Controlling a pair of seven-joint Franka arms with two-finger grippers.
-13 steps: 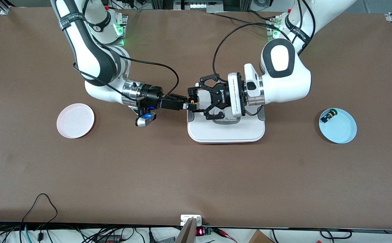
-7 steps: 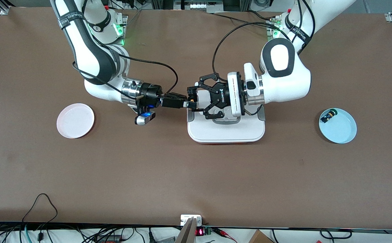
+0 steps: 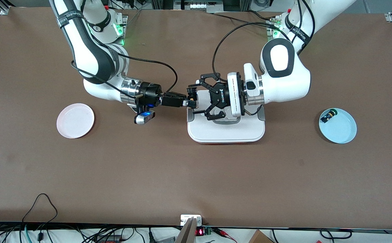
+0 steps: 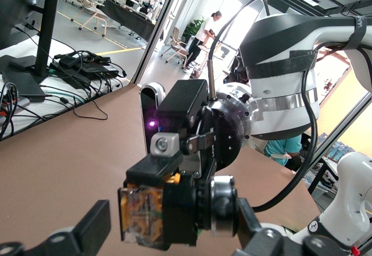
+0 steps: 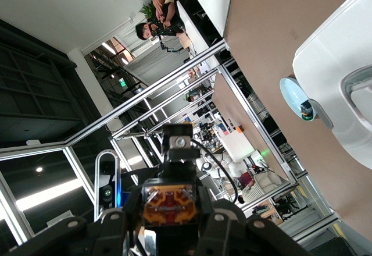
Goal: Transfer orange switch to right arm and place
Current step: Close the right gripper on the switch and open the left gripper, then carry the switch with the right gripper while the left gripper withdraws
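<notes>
The small black push-button switch with the orange cap and tan block end is in the air over the edge of the white rectangular tray that faces the right arm's end of the brown table. The right arm's slim black finger gripper is clamped on it. The left arm's black linkage claw gripper has its fingers spread wide on either side, no longer gripping.

Judgement: handover is at the release step. The left claw should back straight off along its own axis so the fingers clear the switch without nudging it; the right should hold until they are clear.

Surface: the pink round plate sits toward the right arm's end. The light-blue round plate, toward the left arm's end, holds a second dark switch. Both wrist views show an open lab with people.
</notes>
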